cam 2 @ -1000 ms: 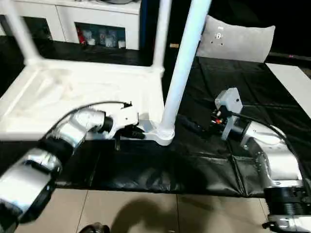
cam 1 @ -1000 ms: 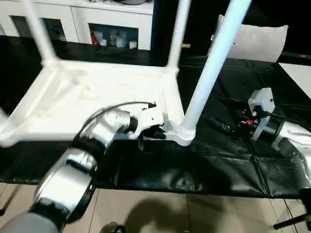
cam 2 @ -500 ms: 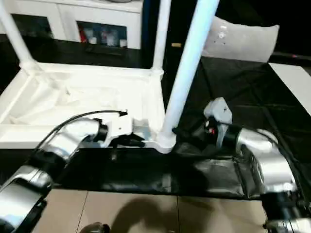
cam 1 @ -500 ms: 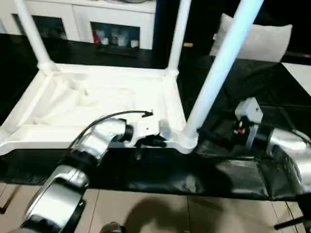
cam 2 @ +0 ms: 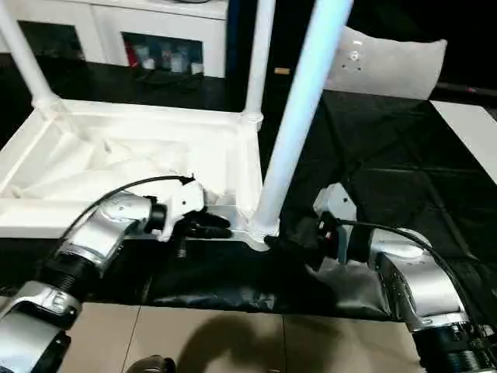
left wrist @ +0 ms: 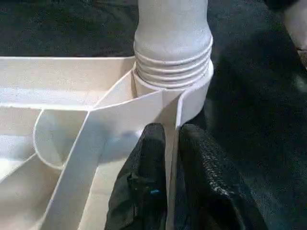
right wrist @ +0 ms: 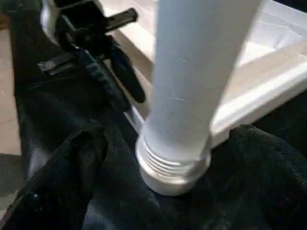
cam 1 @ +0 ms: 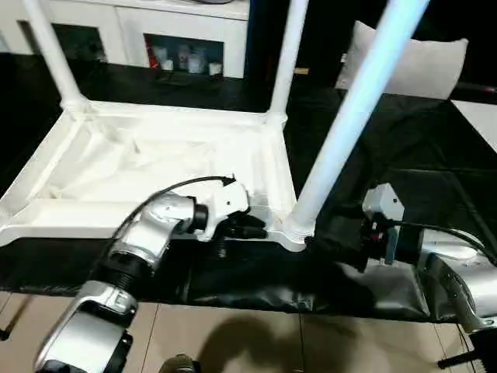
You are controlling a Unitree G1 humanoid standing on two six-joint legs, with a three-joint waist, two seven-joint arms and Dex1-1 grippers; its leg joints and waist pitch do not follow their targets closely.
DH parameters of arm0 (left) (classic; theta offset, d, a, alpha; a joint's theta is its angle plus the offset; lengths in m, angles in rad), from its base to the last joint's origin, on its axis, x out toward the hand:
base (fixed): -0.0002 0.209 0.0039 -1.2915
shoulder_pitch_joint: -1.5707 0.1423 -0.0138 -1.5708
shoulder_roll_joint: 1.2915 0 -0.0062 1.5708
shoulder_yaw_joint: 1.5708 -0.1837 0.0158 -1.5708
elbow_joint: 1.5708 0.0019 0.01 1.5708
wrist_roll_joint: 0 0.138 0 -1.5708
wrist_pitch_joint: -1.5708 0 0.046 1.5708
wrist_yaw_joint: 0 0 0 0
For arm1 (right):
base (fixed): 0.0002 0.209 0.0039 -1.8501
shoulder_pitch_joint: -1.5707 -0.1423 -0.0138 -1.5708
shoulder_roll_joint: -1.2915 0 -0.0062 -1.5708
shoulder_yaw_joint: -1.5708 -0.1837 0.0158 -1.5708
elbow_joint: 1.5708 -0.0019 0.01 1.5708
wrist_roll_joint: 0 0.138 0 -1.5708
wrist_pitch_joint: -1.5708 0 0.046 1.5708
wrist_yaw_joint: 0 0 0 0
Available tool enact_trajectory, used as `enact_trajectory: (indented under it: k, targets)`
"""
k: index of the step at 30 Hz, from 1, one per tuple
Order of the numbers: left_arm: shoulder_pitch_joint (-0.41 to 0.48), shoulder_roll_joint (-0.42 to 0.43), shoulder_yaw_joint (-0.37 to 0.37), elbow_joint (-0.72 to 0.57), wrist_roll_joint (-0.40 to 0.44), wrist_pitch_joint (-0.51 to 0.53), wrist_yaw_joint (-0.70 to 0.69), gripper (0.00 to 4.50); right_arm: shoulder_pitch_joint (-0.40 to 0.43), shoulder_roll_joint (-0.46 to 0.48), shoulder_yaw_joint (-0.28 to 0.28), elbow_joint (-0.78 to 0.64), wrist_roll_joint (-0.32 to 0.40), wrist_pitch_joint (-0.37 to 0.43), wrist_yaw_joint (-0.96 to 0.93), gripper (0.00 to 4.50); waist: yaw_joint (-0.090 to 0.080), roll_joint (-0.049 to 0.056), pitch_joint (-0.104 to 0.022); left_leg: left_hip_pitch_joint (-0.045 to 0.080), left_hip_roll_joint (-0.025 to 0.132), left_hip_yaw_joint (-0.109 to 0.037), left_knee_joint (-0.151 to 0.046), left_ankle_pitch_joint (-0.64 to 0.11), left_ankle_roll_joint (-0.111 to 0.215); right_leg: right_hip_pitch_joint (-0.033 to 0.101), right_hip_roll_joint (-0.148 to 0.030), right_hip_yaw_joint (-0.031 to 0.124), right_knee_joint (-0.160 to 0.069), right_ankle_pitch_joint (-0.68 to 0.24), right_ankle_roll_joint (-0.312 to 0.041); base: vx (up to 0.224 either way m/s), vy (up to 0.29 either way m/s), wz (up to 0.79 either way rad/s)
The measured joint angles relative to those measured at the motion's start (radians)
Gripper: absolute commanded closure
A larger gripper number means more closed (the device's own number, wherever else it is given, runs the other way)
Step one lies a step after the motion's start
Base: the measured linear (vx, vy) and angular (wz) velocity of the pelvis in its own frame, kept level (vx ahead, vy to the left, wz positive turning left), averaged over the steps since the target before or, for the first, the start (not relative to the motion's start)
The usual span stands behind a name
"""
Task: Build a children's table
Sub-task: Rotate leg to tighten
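The children's table lies upside down, its white ribbed top [cam 1: 155, 167] on the black cover. Three white legs stand in corner sockets: two at the far side [cam 1: 53, 54] [cam 1: 286, 58] and a thick near one [cam 1: 342, 132]. My left gripper [cam 1: 252, 228] is shut on the top's near rim wall [left wrist: 170, 110], right beside the near leg's threaded collar [left wrist: 172, 60]. Low at that leg's base is my right gripper [cam 1: 330, 241], open, with one finger [right wrist: 81, 153] on each side of the collar [right wrist: 172, 163], not touching it.
The black-covered work table [cam 1: 373, 179] reaches to its front edge just below both grippers, with floor [cam 1: 256, 342] beyond. A white glass-door cabinet [cam 1: 178, 39] stands behind. A white cushion-like object [cam 1: 411, 66] lies at the back right, and a white surface [cam 1: 481, 116] at the right edge.
My right gripper has moved left across the cover up to the base of the near leg. The left gripper has kept its hold on the rim.
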Motion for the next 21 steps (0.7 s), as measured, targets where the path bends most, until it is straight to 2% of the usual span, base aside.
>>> enact_trajectory:
  k: [8,10,13,14,21]
  targets:
    - [0.0,0.013,-0.021,-0.029,0.028,0.03,0.0,3.57,0.0,0.023,0.01,0.037,-0.017,-0.04,-0.012,0.0,-0.001,-0.001,-0.001,0.0,0.0,0.0,0.0,0.0,0.0,0.001,0.0,-0.001,0.0,0.0,0.0,0.0,0.0,0.0]
    - [0.0,0.015,-0.021,-0.029,0.028,0.032,0.003,3.92,0.0,0.029,0.018,0.056,-0.031,-0.055,-0.012,0.0,-0.001,-0.001,-0.001,0.0,0.0,0.0,0.001,0.0,0.0,0.001,0.0,-0.001,0.001,0.0,0.0,0.0,0.0,0.0]
    - [0.0,0.02,-0.024,-0.032,0.028,0.039,0.002,4.02,-0.001,0.036,0.028,0.078,-0.043,-0.075,-0.012,0.0,-0.002,-0.001,-0.001,0.0,0.0,0.0,0.002,0.0,0.0,0.001,0.0,-0.001,0.001,0.0,0.0,0.0,0.0,0.0]
    - [0.0,0.023,-0.028,-0.035,0.03,0.044,0.002,4.29,-0.004,0.037,0.029,0.088,-0.046,-0.082,-0.011,0.0,-0.002,-0.001,-0.001,0.001,0.0,0.0,0.002,0.0,0.0,0.001,0.0,-0.001,0.001,0.0,0.0,0.0,0.0,0.0]
    - [-0.001,0.033,-0.033,-0.042,0.033,0.054,-0.003,4.46,-0.019,0.036,0.028,0.166,-0.05,-0.125,0.007,0.0,-0.006,-0.001,-0.001,0.001,0.0,0.0,0.003,0.0,0.0,0.001,0.0,-0.001,0.001,0.0,0.0,0.0,0.0,0.0]
